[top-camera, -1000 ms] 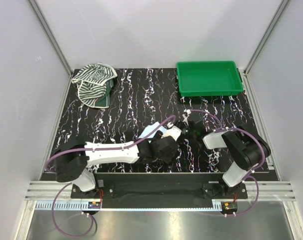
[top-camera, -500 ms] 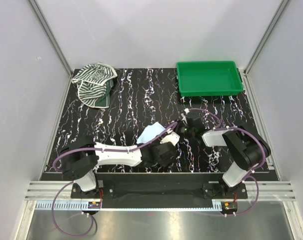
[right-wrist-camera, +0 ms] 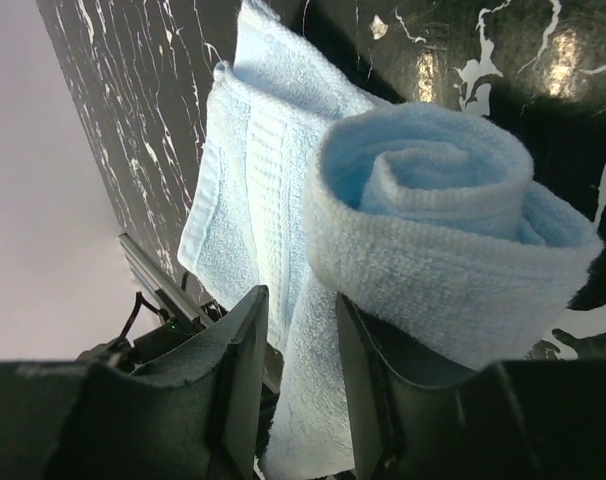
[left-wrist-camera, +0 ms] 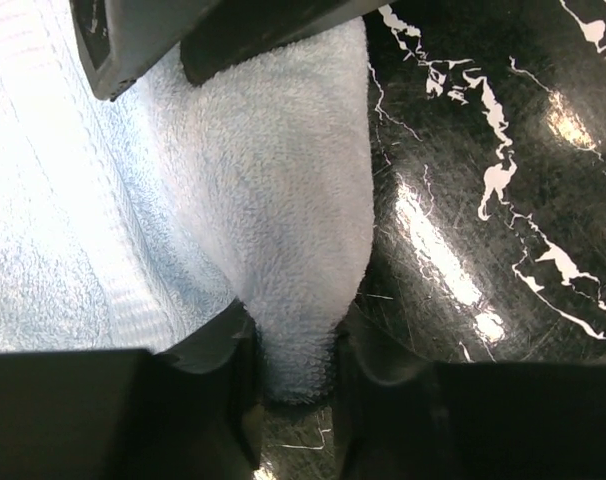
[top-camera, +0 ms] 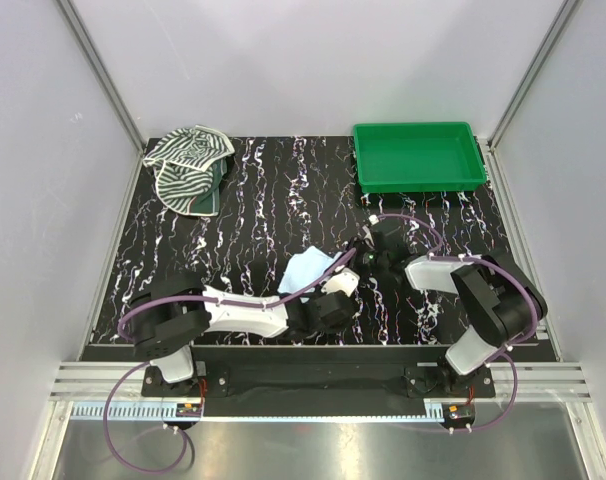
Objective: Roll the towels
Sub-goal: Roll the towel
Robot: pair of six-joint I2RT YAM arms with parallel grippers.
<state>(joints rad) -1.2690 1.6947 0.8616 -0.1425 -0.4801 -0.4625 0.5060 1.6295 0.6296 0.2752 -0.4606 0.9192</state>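
The pale blue towel (top-camera: 305,268) lies near the middle front of the mat, partly rolled. In the right wrist view its rolled end (right-wrist-camera: 438,225) shows a spiral, with the flat part (right-wrist-camera: 248,185) trailing behind. My right gripper (right-wrist-camera: 298,400) is partly open around a fold of it just below the roll, and my left gripper (left-wrist-camera: 295,385) is shut on the towel's (left-wrist-camera: 283,200) narrow end. In the top view the left gripper (top-camera: 338,287) and the right gripper (top-camera: 366,255) meet at the towel's right side. The zebra-striped towel (top-camera: 188,165) lies crumpled at the far left corner.
A green plastic tray (top-camera: 453,178) stands at the far right of the black marbled mat (top-camera: 253,200). A dark green cloth (top-camera: 208,200) lies under the zebra towel. The right gripper's fingers (left-wrist-camera: 143,45) show at the top of the left wrist view.
The left arm has come down toward the mat, so more of the blue towel shows. The right gripper has stayed in place, still at the towel.
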